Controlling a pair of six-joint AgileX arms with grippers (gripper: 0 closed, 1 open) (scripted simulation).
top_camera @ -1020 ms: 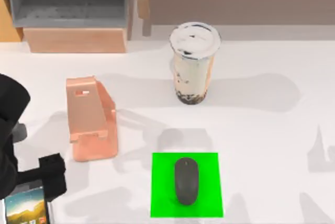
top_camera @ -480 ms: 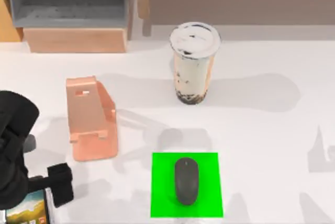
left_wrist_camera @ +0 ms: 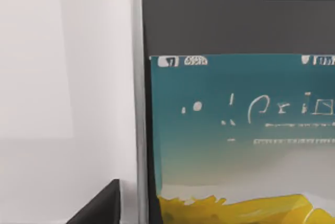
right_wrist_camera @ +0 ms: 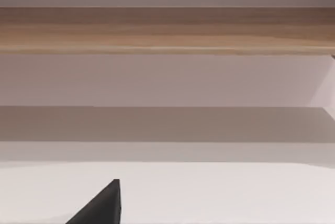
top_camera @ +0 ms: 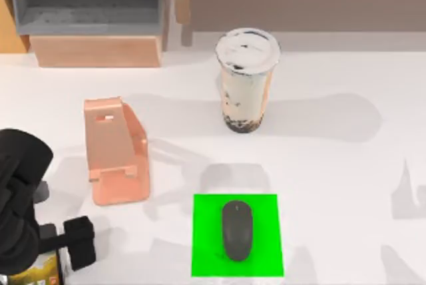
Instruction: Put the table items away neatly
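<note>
mouse [top_camera: 237,230] sits on green square [top_camera: 237,234] – phone [top_camera: 45,270] and cup [top_camera: 246,80] remain; left gripper [top_camera: 50,258] over phone, grip unclear.

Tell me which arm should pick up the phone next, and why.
Left. The left gripper hangs directly over the smartphone at the table's near left corner, and the left wrist view shows its screen close up. The right wrist view faces only a wooden shelf farther off.

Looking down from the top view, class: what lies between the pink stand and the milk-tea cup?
In the top view, only bare white table and shadows lie between the pink stand and the milk-tea cup.
</note>
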